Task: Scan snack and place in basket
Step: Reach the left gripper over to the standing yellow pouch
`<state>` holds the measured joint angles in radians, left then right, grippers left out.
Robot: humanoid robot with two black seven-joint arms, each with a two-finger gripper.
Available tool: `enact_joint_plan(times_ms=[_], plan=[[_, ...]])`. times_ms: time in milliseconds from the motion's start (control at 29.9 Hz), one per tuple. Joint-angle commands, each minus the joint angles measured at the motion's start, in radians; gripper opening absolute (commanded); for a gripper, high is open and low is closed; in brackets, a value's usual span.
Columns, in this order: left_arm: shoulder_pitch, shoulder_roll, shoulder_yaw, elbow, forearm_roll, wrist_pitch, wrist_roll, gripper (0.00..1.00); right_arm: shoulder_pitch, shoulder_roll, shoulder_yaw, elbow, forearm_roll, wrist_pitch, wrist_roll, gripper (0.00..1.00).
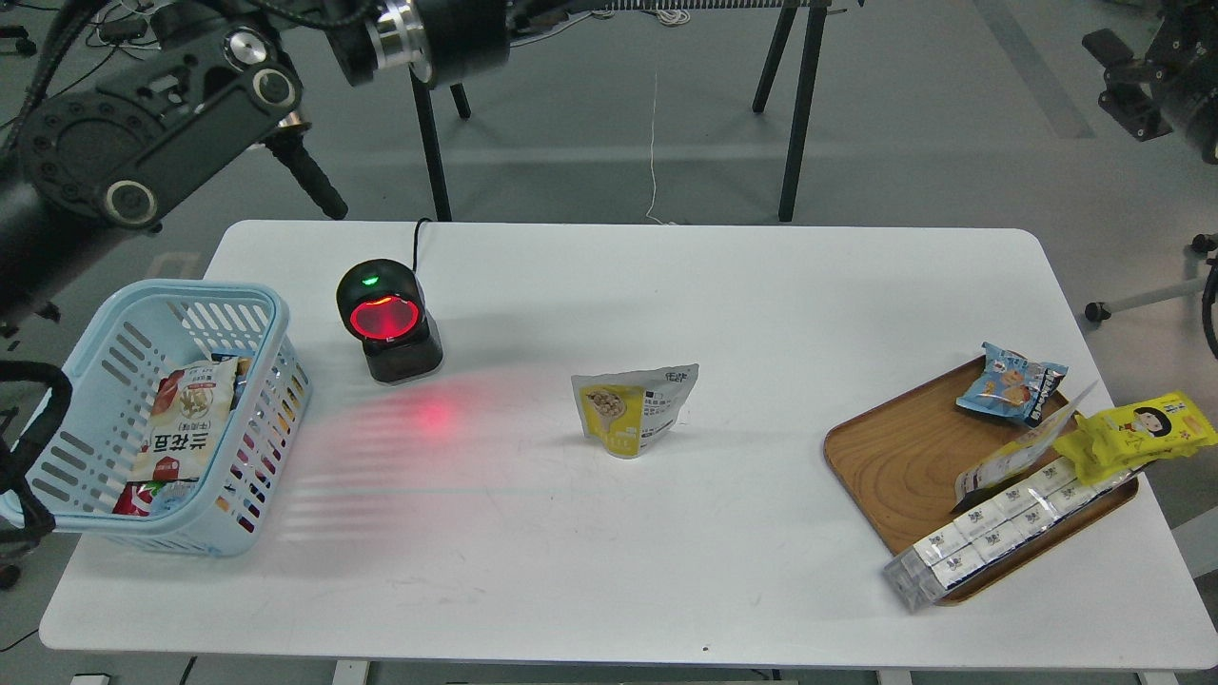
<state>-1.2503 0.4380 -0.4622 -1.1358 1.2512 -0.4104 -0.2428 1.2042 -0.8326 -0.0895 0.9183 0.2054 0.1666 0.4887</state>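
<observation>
Standing snack far from end effectors

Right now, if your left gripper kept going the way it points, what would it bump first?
I can't tell. The left gripper points almost level, out of the head view, so I can't see what is on that line, and depth is hard to judge from here.

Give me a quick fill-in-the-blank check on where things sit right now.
1. The snack stands on the table between the scanner and the ____.
2. The scanner's window glows ____.
3. The basket sits at the table's ____ end.
4. The blue cookie packet lies on the ____.

Missing words: tray; red; left; tray
</observation>
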Motion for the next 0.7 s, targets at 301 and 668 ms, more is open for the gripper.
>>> enact_joint_plan(times_ms=[301, 668], plan=[[-0.001, -0.114, 0.211, -0.182, 0.527, -0.001, 0.037, 0.99, -0.394, 0.283, 0.75, -0.28, 0.196, 0.16, 0.0, 0.97], [0.026, -0.13, 0.425, -0.171, 0.93, 0.001, 0.045, 0.92, -0.439, 0.399, 0.861, -0.411, 0.183, 0.266, -0.099, 0.97]])
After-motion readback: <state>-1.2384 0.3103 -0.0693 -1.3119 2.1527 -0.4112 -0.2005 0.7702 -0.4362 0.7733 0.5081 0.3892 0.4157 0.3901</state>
